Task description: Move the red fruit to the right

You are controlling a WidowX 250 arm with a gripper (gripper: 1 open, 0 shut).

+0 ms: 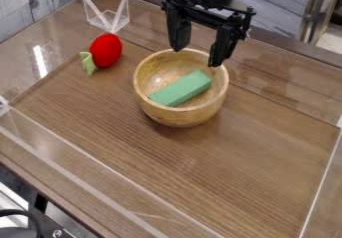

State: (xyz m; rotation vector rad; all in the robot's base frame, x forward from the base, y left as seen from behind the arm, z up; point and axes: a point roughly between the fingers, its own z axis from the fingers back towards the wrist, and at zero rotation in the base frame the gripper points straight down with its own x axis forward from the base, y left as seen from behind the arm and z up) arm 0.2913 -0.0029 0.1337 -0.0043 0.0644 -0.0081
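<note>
The black gripper (201,48) is hanging with its jaws spread wide and grasping nothing, its fingers pointing down over the far rim of the wooden bowl (150,105). One fingertip is sitting just beyond the bowl's back edge, the other near its right-hand rim; whether either is touching the wood cannot be told.

The red fruit (106,48) is lying on the wooden table (201,182), well apart from the jaws, off to their left in the picture and clear of the bowl. Its pale green leafy tuft is pointing down-left, away from the jaws. Inside the bowl, just below and in front of the jaws, a green rectangular block (181,88) is resting at a slant.

The risks, as a judgement: the jaws are hovering over the wrong object, so a straight descent from here would be landing on the bowl rim or closing on the block rather than the fruit. Travelling left at this low height could be clipping the bowl and dragging it. The fruit is round and small, so an off-centre pinch could be squirting it away. Carrying it rightward means crossing the bowl, and a low pass could be knocking the fruit loose.
</note>
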